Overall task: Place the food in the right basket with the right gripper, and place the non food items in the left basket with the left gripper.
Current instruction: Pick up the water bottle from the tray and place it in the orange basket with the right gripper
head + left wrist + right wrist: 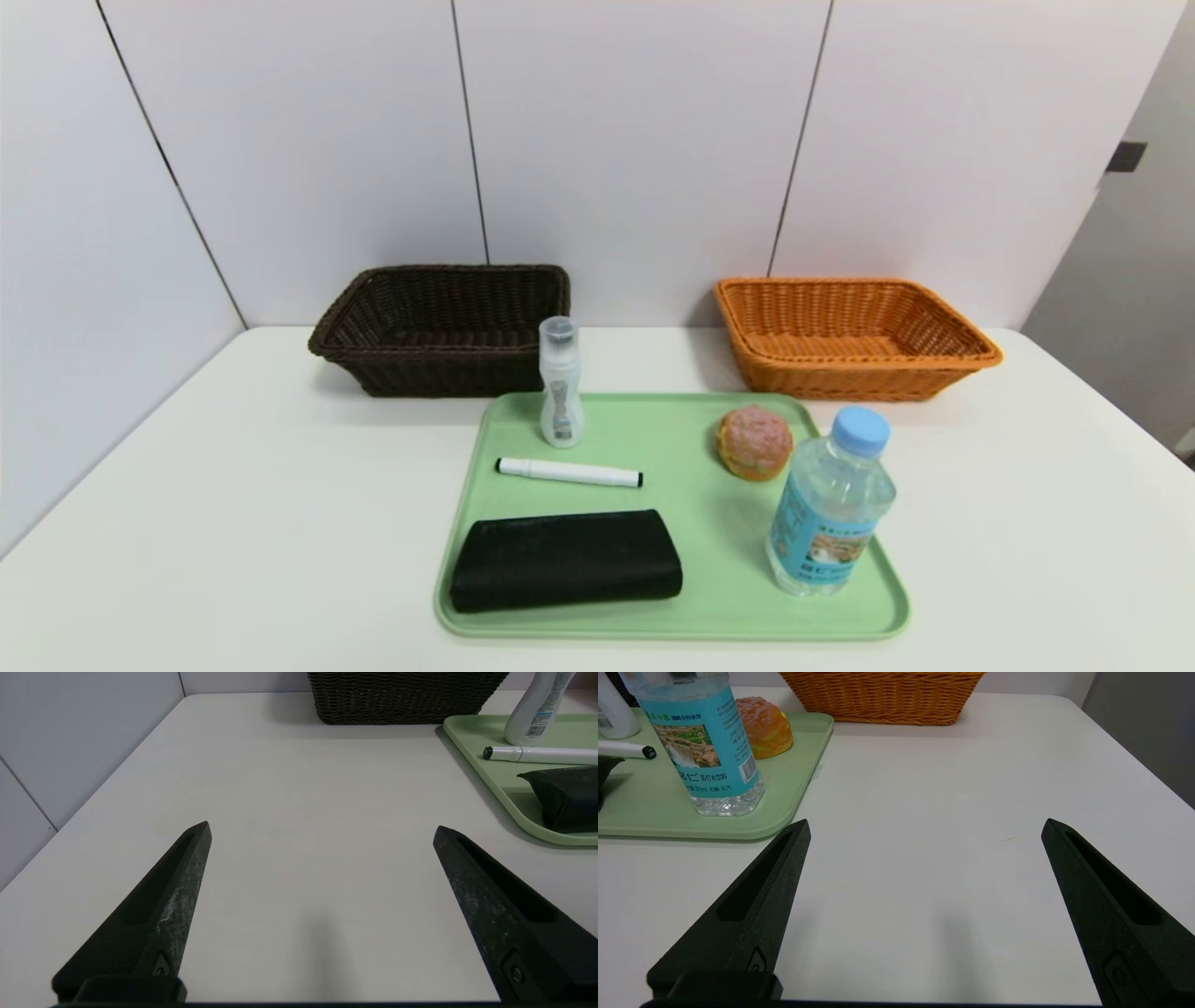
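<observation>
A green tray [709, 611] holds a round bread bun [753, 441], a water bottle [829, 504] with a blue cap, a small white bottle [560, 385], a white marker [568, 472] and a black pouch [566, 559]. Behind it stand a dark brown basket [443, 327] on the left and an orange basket [850, 336] on the right. My left gripper [321, 828] hovers open over bare table left of the tray. My right gripper [924, 826] hovers open over bare table right of the tray. Neither arm shows in the head view.
White wall panels close off the table at the back and along the left. The table's right edge [1134, 760] drops off beside the orange basket. The tray's near left corner [537, 833] lies close to my left gripper.
</observation>
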You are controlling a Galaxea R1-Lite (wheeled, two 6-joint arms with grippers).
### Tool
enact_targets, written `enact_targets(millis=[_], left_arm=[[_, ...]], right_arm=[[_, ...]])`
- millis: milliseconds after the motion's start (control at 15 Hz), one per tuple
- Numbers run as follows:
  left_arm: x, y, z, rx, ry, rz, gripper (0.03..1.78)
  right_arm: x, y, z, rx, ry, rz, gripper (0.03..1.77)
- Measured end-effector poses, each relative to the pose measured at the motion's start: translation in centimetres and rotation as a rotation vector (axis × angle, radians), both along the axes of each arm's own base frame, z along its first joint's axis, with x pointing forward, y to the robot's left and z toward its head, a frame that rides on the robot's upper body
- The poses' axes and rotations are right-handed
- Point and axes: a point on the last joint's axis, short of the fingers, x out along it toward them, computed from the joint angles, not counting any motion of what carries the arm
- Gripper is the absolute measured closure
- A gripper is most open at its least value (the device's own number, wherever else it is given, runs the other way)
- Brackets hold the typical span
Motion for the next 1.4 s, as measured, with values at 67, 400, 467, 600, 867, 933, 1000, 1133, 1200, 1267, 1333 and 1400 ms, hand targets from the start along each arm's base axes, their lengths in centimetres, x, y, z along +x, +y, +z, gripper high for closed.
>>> enact_targets(millis=[67, 400, 467, 600, 867, 933, 1000, 1133, 1200, 1267, 1333, 1400], left_arm=[[0.0, 0.0, 0.0, -0.001, 0.000, 0.000, 0.12], [0.0, 0.0, 0.1, 0.019, -0.007, -0.001, 0.12], [-0.1, 0.0, 0.3, 0.038, -0.019, -0.010, 0.12], [-0.7, -0.2, 1.9, 0.057, -0.058, -0.063, 0.12], [-2.2, -0.4, 4.9, 0.068, -0.056, -0.169, 0.12], [-2.3, -0.4, 5.8, 0.069, -0.067, -0.170, 0.12], [-2.0, -0.4, 6.7, 0.070, -0.076, -0.170, 0.12], [-1.2, -0.4, 8.7, 0.074, -0.111, -0.175, 0.12], [-0.5, -0.4, 9.7, 0.076, -0.129, -0.177, 0.12], [0.2, -0.4, 10.8, 0.077, -0.149, -0.178, 0.12], [0.9, -0.4, 11.7, 0.077, -0.168, -0.178, 0.12], [1.7, -0.4, 12.5, 0.076, -0.184, -0.178, 0.12]], right_arm=[[0.0, 0.0, 0.0, 0.001, 0.000, -0.001, 0.09], [0.0, 0.0, 0.0, -0.012, 0.000, 0.002, 0.09], [-0.1, 0.0, 0.3, -0.021, -0.013, 0.007, 0.09], [-0.8, 0.1, 2.3, -0.027, -0.077, 0.061, 0.09], [-2.0, 0.3, 5.5, -0.092, -0.118, 0.144, 0.09], [-2.1, 0.4, 6.2, -0.118, -0.135, 0.174, 0.09], [-2.2, 0.5, 6.9, -0.130, -0.145, 0.218, 0.09], [-2.0, 0.6, 8.1, -0.136, -0.145, 0.280, 0.09], [-1.7, 0.6, 8.8, -0.135, -0.140, 0.289, 0.09], [-1.3, 0.6, 9.8, -0.134, -0.141, 0.295, 0.09], [-0.7, 0.6, 10.7, -0.132, -0.141, 0.300, 0.09], [0.0, 0.6, 11.8, -0.131, -0.152, 0.302, 0.09]])
